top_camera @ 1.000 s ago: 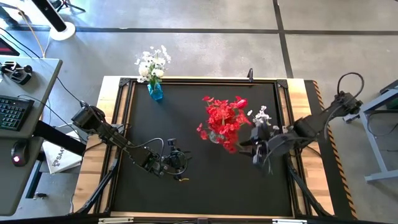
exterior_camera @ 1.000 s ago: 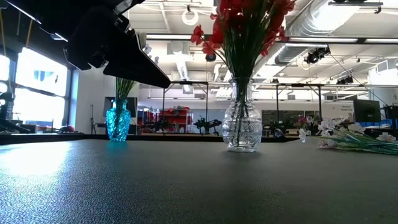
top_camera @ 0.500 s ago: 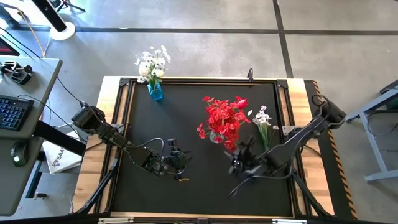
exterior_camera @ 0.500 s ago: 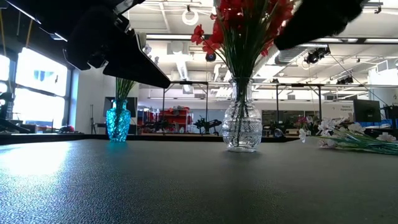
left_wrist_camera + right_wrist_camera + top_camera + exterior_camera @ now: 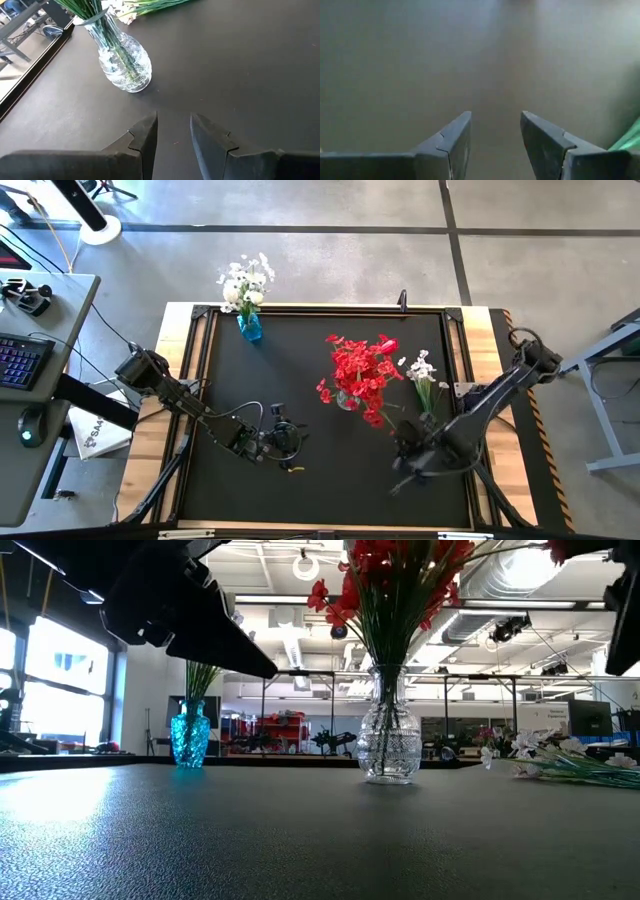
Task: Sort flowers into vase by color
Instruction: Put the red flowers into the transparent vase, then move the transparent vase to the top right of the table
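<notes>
Now right end effector agape, empty.

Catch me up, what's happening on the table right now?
Neither gripper holds anything. The right gripper hovers open over the near right of the mat, beside the white flowers lying flat. The clear vase mid-table holds the red flowers; the blue vase at the far left edge holds white ones. The left gripper waits open near the front.

2 vases: 1 blue, 1 clear. 3 flower bunches: 1 white, 1 red, 1 white, loose on the counter. 2 hands: left, right.
</notes>
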You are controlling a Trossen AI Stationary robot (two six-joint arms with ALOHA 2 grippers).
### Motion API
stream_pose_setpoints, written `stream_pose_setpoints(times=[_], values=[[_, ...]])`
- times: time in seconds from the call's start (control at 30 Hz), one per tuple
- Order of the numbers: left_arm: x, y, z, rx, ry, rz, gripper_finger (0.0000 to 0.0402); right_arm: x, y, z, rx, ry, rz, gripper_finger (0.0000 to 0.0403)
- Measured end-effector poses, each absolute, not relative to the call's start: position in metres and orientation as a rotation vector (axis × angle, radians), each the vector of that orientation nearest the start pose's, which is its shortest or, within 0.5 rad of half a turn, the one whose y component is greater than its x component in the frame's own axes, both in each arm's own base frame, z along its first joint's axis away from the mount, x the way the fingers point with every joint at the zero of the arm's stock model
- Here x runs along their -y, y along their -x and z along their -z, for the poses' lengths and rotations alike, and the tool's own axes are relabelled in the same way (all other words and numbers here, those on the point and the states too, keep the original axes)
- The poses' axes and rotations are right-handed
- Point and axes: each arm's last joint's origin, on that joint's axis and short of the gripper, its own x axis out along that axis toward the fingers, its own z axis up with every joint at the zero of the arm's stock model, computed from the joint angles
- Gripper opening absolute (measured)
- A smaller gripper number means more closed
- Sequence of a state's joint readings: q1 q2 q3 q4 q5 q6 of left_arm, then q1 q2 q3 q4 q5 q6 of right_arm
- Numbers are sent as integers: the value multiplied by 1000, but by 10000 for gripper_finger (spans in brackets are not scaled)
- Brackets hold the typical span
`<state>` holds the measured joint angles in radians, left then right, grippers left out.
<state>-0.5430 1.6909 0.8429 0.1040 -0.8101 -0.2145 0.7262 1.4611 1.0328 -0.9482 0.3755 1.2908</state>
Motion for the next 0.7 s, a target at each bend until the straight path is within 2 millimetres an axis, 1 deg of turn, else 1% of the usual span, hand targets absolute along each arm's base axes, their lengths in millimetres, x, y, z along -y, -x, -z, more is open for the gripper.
stream_pose_setpoints(times=[0.1, 0.23, 0.33, 0.5, 0.63, 0.7], values=[[149, -288, -162, -549, -267, -311, 106, -169, -194, -217, -976, -316, 574, 167], [149, -288, -162, -550, -268, -311, 106, -184, -198, -201, -890, -264, 593, 167], [149, -287, -162, -550, -268, -311, 106, -191, -198, -184, -928, -219, 614, 167], [149, -287, -162, -551, -271, -310, 106, -200, -191, -158, -1120, -243, 682, 177], [149, -287, -162, -552, -277, -308, 106, -210, -183, -153, -1152, -282, 685, 205], [149, -288, -162, -556, -275, -297, 106, -214, -180, -154, -1109, -293, 679, 223]])
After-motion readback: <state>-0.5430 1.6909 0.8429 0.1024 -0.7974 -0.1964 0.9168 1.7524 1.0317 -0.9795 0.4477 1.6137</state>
